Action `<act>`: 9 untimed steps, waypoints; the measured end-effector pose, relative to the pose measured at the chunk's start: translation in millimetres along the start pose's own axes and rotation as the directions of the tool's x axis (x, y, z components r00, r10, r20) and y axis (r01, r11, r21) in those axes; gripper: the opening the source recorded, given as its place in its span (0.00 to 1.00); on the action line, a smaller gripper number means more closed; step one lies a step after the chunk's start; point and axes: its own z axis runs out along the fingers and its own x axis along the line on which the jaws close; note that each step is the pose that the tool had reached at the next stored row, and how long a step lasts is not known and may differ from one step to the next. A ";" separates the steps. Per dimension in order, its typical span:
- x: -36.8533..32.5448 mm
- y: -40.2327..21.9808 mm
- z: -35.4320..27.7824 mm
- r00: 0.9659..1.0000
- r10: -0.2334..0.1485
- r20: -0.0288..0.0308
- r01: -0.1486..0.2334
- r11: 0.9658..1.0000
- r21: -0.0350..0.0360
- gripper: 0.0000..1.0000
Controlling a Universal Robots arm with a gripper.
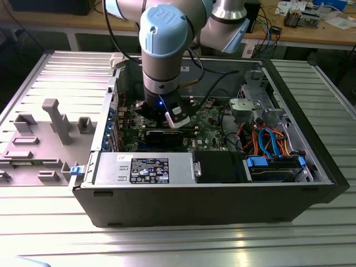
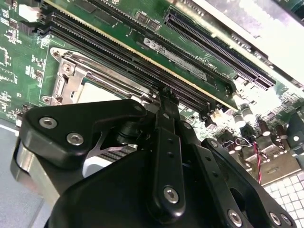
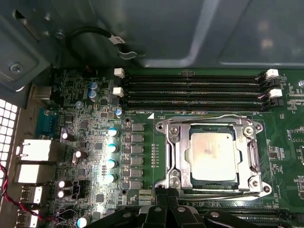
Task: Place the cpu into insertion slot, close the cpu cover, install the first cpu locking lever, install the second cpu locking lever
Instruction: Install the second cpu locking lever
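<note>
1. Exterior view, nearest: ribbed metal worktop (image 1: 167, 245) carrying an open PC case (image 1: 211, 200). Along the case's near wall sit a power supply (image 1: 144, 168) and a drive bay (image 1: 275, 168) with orange and blue cables (image 1: 270, 139).
2. On the exterior view's left, a grey fixture plate (image 1: 39, 144) with upright blocks lies beside the case.
3. Deeper in the case lies the green board (image 1: 208, 119). The arm (image 1: 164, 44) reaches straight down into the case, hand (image 1: 167, 119) low over the board.
4. Hand (image 2: 164, 97) in the second wrist view: black fingers (image 2: 166, 156) sit together, nothing between them, tips close above the socket's edge.
5. First wrist view: cpu (image 3: 212, 155) is seated flat in the slot (image 3: 183, 156), silver top up, edges square to the socket.
6. Cover (image 3: 178, 147) is down around the cpu, which shows through its window.
7. Two wire levers (image 3: 209, 117) lie along opposite socket edges; one runs parallel to the memory slots (image 3: 190, 88). Cannot tell if they are latched.
8. Memory slots' long axis runs parallel to the socket's far edge; beyond them, the case wall (image 3: 190, 28).
</note>
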 end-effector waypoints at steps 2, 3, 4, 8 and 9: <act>0.5 0.1 0.3 1.000 0.008 0.002 -0.008 1.000 -0.001 0.11; 0.8 0.2 0.3 1.000 0.011 0.003 -0.011 1.000 -0.002 0.11; 1.4 0.3 0.4 1.000 0.013 0.003 -0.013 1.000 -0.003 0.11; 3.8 2.2 0.8 1.000 0.022 0.005 -0.022 1.000 -0.006 0.11; 3.7 3.0 1.1 1.000 0.022 0.005 -0.022 1.000 -0.006 0.11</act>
